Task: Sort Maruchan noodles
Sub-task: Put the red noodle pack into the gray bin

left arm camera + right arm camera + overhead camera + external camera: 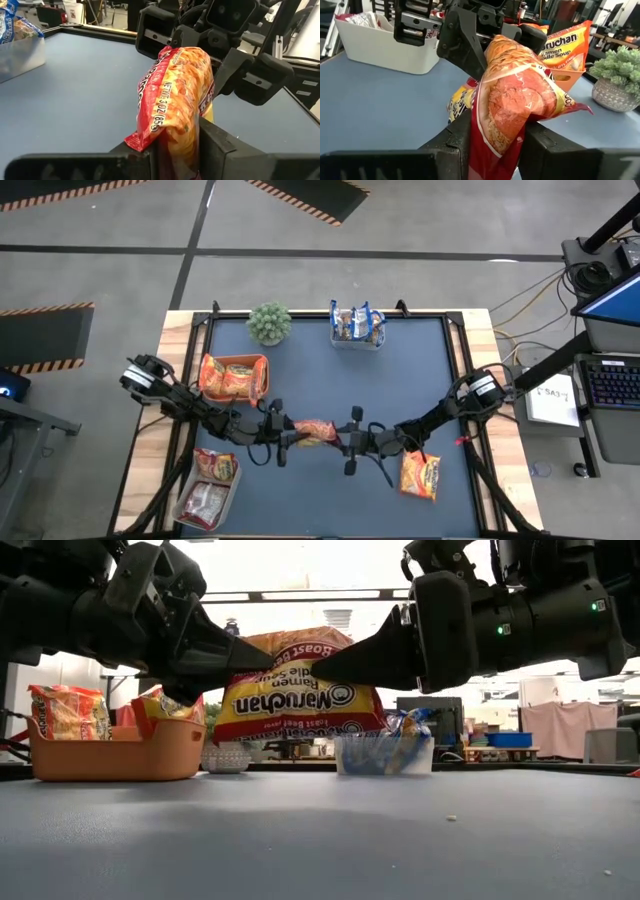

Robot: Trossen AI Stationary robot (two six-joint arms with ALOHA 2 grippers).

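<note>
An orange-and-red Maruchan packet [315, 430] [295, 705] hangs in mid-air over the table's middle, between both grippers. My left gripper [290, 436] comes from the left and my right gripper [345, 442] from the right; each is shut on the packet. Orange packets stand in the orange tray [262, 370] at the left. Blue ones fill the clear tub [357, 340] at the far edge. A white-and-red packet lies in the tub [205, 502] at the near left, with an orange packet [216, 466] in the same tub. Another orange packet [420, 477] lies flat at the near right. My left gripper pinches the packet's left end [172, 135] between its two fingers, one on each face, coming level from the table's left. The packet is lifted clear, stands on edge and hangs below the fingertips [262, 658]. My right gripper pinches the packet's right end [502, 132] between its two fingers, one on each face, coming level from the table's right. The packet is clear of the table, and its crinkled body bulges between the two holds; the fingertips [322, 667] sit at its upper part.
A small potted plant [269, 323] stands at the far left, beside the clear tub. The dark blue mat [320, 380] shows bare between the tray, the far tub and the grippers. Wooden table edges flank the mat on both sides.
</note>
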